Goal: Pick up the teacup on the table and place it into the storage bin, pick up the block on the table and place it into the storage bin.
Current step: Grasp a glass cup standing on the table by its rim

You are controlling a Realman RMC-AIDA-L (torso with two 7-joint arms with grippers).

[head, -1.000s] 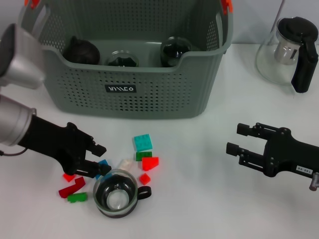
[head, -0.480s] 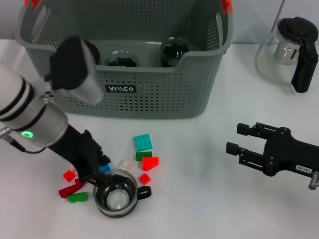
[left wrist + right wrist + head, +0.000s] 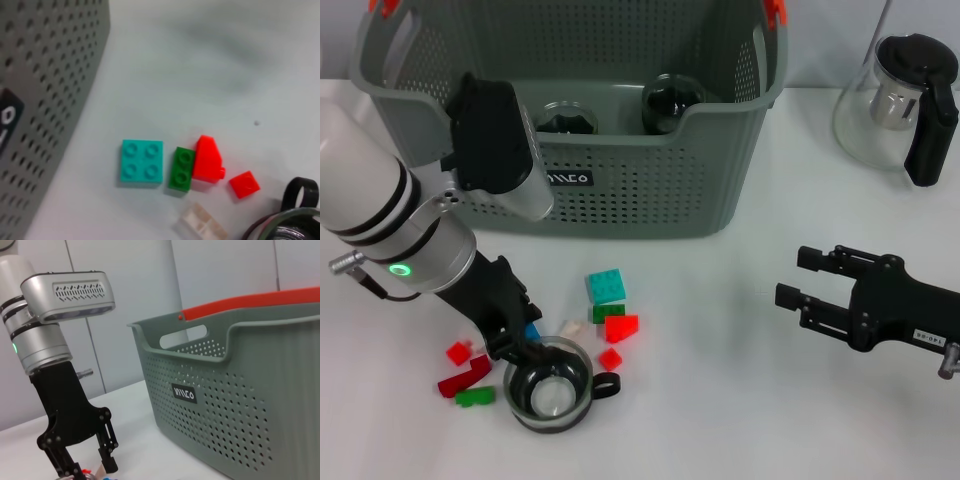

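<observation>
Now the left hand [image 3: 525, 348], fingers spread, is straddling the teacup [image 3: 550, 386] rim near the tabletop's front edge for a lift; right hand [image 3: 800, 280] sitting spread, idle.

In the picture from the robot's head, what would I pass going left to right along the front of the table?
Red blocks → left gripper at the teacup's rim → teacup → red wedge block → bare table → right gripper, fingers open.

Robot test lab: bare white table [image 3: 720, 330], plain pale wall panels [image 3: 150, 290].
</observation>
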